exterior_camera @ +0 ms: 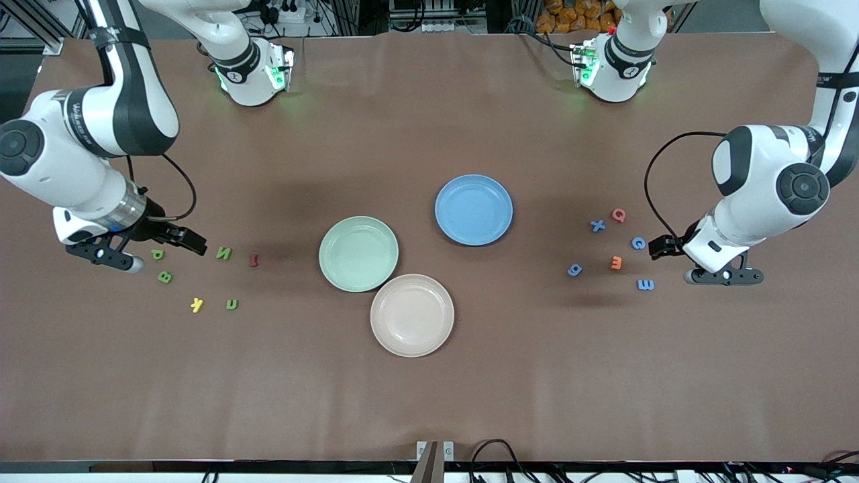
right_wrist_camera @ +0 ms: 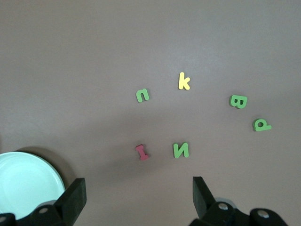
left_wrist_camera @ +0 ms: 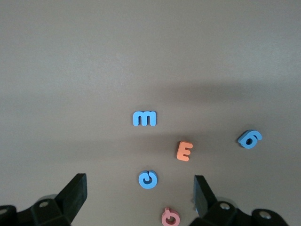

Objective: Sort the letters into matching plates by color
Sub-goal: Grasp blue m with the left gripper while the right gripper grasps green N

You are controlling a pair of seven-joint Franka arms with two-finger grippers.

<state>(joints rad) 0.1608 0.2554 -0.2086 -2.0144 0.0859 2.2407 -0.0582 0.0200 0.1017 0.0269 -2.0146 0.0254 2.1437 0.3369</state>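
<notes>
Brown matting covers the desk [exterior_camera: 429, 402], and three plates are gathered at the middle of the front view: the blue plate [exterior_camera: 474, 209] uppermost, the mint green plate [exterior_camera: 358, 253] lower and toward the frame's left, the pinkish-beige plate [exterior_camera: 412, 314] lowest; the green and beige rims touch or nearly touch.

At the left of the frame a loose group is seen: a green P [exterior_camera: 158, 254], a green B [exterior_camera: 164, 276], a green N [exterior_camera: 223, 253], a green U [exterior_camera: 231, 304], a yellow K [exterior_camera: 196, 304] and a dark red I [exterior_camera: 254, 260] (its long axis runs roughly up and down the frame, slightly tilted). At the right of the frame lie a blue X [exterior_camera: 597, 225], a pink Q [exterior_camera: 619, 215], a blue C [exterior_camera: 637, 243], an orange E [exterior_camera: 615, 263], a blue 6 [exterior_camera: 575, 270] and a blue M [exterior_camera: 645, 285], the last turned upside down so that its prongs point up the frame.

The right pincer [exterior_camera: 144, 251] is held over the desk beside the P, its fingers spread wide and empty. The left pincer [exterior_camera: 698, 261] is held over the desk beside the blue C, likewise spread apart with nothing between the fingers.
</notes>
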